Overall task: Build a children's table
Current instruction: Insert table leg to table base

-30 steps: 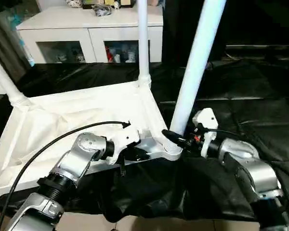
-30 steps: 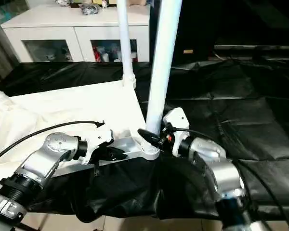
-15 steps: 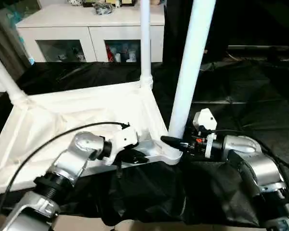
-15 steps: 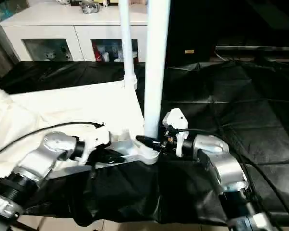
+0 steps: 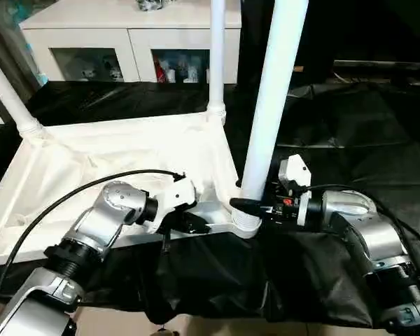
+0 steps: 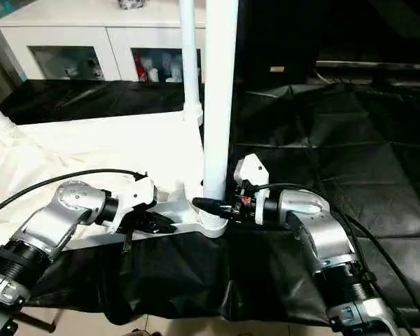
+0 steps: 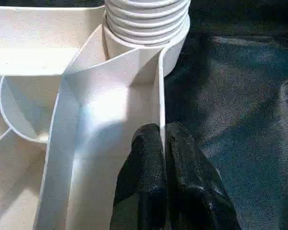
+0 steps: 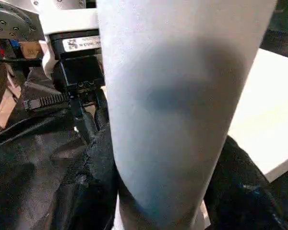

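The white tabletop (image 5: 126, 154) lies underside up on a black sheet. A long white leg (image 5: 269, 98) stands in its near right corner socket (image 5: 245, 222), and its ribbed end (image 7: 146, 19) shows in the left wrist view. My right gripper (image 5: 246, 206) is shut on this leg's lower part, with black fingers (image 8: 103, 158) on both sides of the tube (image 8: 177, 96). My left gripper (image 5: 196, 225) is shut on the tabletop's thin near rim (image 7: 159, 96), just left of that socket. Another leg (image 5: 216, 56) stands in the far right corner, and a third (image 5: 10, 98) at the far left.
A white cabinet (image 5: 91, 42) with glass fronts stands behind the tabletop. The black sheet (image 5: 350, 140) covers the ground to the right and hangs in folds below the near rim. A black cable (image 5: 77, 196) arcs over my left forearm.
The near right leg leaned to the right and now stands closer to upright in my right gripper. The whole view has shifted. My left gripper keeps its hold on the rim.
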You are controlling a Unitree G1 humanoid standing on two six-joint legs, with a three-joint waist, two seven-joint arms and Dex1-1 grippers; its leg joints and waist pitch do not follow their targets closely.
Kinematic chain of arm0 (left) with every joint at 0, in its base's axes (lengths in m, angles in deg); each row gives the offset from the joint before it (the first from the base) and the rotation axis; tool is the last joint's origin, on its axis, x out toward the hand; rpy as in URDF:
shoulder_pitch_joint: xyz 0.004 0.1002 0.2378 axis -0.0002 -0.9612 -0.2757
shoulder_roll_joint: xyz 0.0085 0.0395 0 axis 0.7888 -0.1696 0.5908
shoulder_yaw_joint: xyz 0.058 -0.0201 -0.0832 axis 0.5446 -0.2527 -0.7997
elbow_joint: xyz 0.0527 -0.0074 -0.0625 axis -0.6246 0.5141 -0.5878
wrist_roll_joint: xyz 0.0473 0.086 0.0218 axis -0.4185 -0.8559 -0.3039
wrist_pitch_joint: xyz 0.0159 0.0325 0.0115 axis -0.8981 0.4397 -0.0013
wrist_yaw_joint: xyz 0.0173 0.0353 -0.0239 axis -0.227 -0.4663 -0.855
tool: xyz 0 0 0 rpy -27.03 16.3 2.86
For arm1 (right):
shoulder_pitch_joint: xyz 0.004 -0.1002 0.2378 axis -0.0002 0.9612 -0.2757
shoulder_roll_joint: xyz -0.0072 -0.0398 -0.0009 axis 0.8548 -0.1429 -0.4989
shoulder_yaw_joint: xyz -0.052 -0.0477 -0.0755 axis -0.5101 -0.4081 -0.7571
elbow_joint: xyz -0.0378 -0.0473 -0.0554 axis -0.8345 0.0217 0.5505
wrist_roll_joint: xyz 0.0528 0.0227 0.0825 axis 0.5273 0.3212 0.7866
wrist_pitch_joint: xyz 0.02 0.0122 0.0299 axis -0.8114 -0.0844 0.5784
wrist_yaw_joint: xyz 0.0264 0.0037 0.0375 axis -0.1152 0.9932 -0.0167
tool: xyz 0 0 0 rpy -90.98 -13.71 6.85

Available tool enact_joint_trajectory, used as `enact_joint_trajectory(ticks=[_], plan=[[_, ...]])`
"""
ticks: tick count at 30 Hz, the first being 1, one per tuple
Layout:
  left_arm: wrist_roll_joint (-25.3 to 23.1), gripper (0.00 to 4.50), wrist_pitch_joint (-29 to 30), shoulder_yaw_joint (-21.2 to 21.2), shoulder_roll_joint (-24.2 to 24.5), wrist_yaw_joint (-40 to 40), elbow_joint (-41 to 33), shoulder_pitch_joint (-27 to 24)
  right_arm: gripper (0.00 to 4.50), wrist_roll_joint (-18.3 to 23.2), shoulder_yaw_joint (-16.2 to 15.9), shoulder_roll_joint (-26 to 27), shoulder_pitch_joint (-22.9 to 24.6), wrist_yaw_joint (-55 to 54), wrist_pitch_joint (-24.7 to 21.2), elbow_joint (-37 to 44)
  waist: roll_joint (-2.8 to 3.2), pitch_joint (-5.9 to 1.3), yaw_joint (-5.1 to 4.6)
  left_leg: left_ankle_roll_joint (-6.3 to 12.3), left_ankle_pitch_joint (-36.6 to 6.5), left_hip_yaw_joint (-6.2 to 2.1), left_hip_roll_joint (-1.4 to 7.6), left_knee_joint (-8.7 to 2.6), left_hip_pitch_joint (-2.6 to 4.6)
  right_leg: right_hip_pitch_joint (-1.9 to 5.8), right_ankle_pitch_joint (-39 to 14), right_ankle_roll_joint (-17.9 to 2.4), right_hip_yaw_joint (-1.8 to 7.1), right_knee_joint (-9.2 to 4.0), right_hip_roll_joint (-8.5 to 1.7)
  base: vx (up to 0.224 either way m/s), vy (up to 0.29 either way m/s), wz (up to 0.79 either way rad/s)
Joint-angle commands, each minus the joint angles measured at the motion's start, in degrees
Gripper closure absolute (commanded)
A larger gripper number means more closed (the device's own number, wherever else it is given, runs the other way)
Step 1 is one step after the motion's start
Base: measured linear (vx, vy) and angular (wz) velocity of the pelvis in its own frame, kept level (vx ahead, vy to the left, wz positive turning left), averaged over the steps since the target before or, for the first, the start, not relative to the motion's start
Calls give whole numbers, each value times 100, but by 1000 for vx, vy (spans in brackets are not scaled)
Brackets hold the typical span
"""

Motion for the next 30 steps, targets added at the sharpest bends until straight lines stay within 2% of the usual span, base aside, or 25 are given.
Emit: enact_joint_trajectory(ticks=[1,2,4,7,10,12,13,14,16,17,18,19,20,21,22,23,24,25,26,27,28,29,30], plan=[[-5,450,-23,-90,17,15,-51,208,262,-328,-291,34,264,-55,-277,-508,-1,-166,1,-31,-2667,-172,318,-497,105,88,-3377,-788,266,-598,-376,0,0,0],[0,450,-5,-114,6,-18,-18,237,262,-362,-221,103,205,-235,-247,-625,13,-158,2,-43,-2680,-173,320,-499,102,91,-3397,-812,268,-593,-383,0,0,0],[-9,450,15,-138,-17,-99,38,278,262,-403,-145,180,136,-469,-220,-765,4,-133,-13,-76,-2785,-186,312,-503,105,86,-3604,-778,253,-608,-388,0,0,0],[-75,450,191,-239,-144,-494,249,428,262,-561,-10,344,-25,-1065,-134,-1099,17,-93,-46,-153,-2990,-212,285,-485,152,41,-4128,-594,210,-675,-399,0,0,0],[-119,450,383,-342,-339,-901,448,641,262,-645,158,594,-198,-1730,-158,-1445,31,-73,-73,-179,-3120,-239,268,-483,177,34,-4380,-458,153,-726,-401,0,0,0],[-169,450,535,-383,-480,-1170,572,803,262,-715,236,781,-341,-2204,-199,-1682,47,-73,-116,-200,-3138,-264,275,-521,131,99,-4223,-449,107,-720,-400,0,0,0],[-190,450,585,-396,-530,-1265,621,860,262,-754,264,846,-393,-2353,-198,-1771,63,-62,-149,-220,-3287,-287,284,-540,133,101,-4140,-435,63,-737,-389,0,0,0],[-240,450,711,-434,-648,-1528,731,988,262,-788,326,974,-508,-2644,-187,-1983,84,-63,-180,-246,-3488,-296,294,-552,166,111,-4004,-446,19,-738,-379,0,0,0],[-310,450,999,-550,-926,-2164,1000,1274,262,-834,464,1237,-761,-3242,-136,-2446,119,-22,-220,-249,-3729,-314,300,-573,164,128,-3889,-448,-67,-769,-377,0,0,0],[-304,450,1226,-660,-1176,-2633,1202,1488,262,-804,603,1455,-985,-3741,-105,-2840,157,7,-252,-277,-4092,-326,316,-605,243,139,-3788,-391,-199,-812,-330,0,0,0],[-301,450,1285,-693,-1253,-2756,1258,1547,262,-793,648,1520,-1056,-3895,-92,-2966,175,33,-266,-276,-4270,-319,331,-640,250,144,-3718,-371,-250,-810,-290,-57,35,-9],[-300,450,1358,-721,-1340,-2872,1285,1593,262,-802,661,1577,-1132,-4019,-66,-3101,247,66,-241,-293,-4728,-303,427,-830,159,284,-3268,-374,-313,-612,-185,-64,27,-4],[-301,450,1427,-737,-1429,-2972,1309,1633,262,-831,658,1636,-1209,-4120,-36,-3244,310,75,-170,-337,-5013,-265,533,-1060,-23,472,-2678,-480,-283,-164,-124,-64,27,-4],[-296,450,1473,-748,-1500,-3040,1325,1657,262,-851,655,1683,-1265,-4191,-27,-3342,397,54,246,-467,-5441,46,599,-1437,-447,699,-1205,-588,-237,699,17,-103,-1,4],[-288,450,1524,-758,-1581,-3112,1338,1681,262,-874,650,1736,-1326,-4266,-13,-3446,242,26,256,-250,-4985,139,596,-1389,-287,544,-1129,-468,-3,724,25,6,-84,19],[-291,450,1602,-755,-1716,-3215,1361,1712,262,-926,640,1847,-1435,-4392,2,-3605,-208,-44,110,-374,-3304,118,148,-459,561,-212,-3953,-251,359,-362,-344,6,-84,19],[-302,450,1640,-750,-1779,-3268,1384,1729,262,-965,650,1907,-1499,-4460,26,-3704,-216,2,170,155,-944,-157,-49,272,341,-91,-5691,-539,623,-941,-891,105,-155,5],[-315,450,1663,-743,-1815,-3303,1399,1737,262,-988,662,1948,-1541,-4499,46,-3764,-166,-27,243,202,9,-375,17,42,-377,607,-4469,-552,470,-458,-852,131,-74,-44],[-327,450,1675,-738,-1837,-3330,1410,1740,262,-996,676,1983,-1573,-4513,53,-3801,35,-122,365,50,159,-391,166,-229,-211,491,-3512,-667,364,-390,-675,131,-74,-44],[-334,450,1690,-745,-1859,-3370,1451,1758,262,-1021,698,2015,-1624,-4535,91,-3894,-11,-135,218,95,-326,-306,232,-292,39,166,-1902,-907,268,-282,-293,101,4,-25],[-334,450,1690,-745,-1859,-3370,1451,1758,262,-1021,698,2015,-1624,-4535,91,-3894,28,-179,186,87,-556,-281,218,-284,70,186,-1487,-1103,254,-234,-261,14,-28,21],[-339,450,1719,-748,-1869,-3412,1492,1775,262,-1062,702,2058,-1697,-4528,130,-4027,87,-172,153,97,-1046,-201,235,-309,130,162,-1211,-1477,268,-281,-304,14,-28,21],[-337,450,1732,-750,-1867,-3422,1499,1780,262,-1070,705,2071,-1719,-4522,143,-4068,8,-171,107,119,-1155,-181,240,-318,87,216,-1193,-1571,264,-289,-306,0,0,0]])
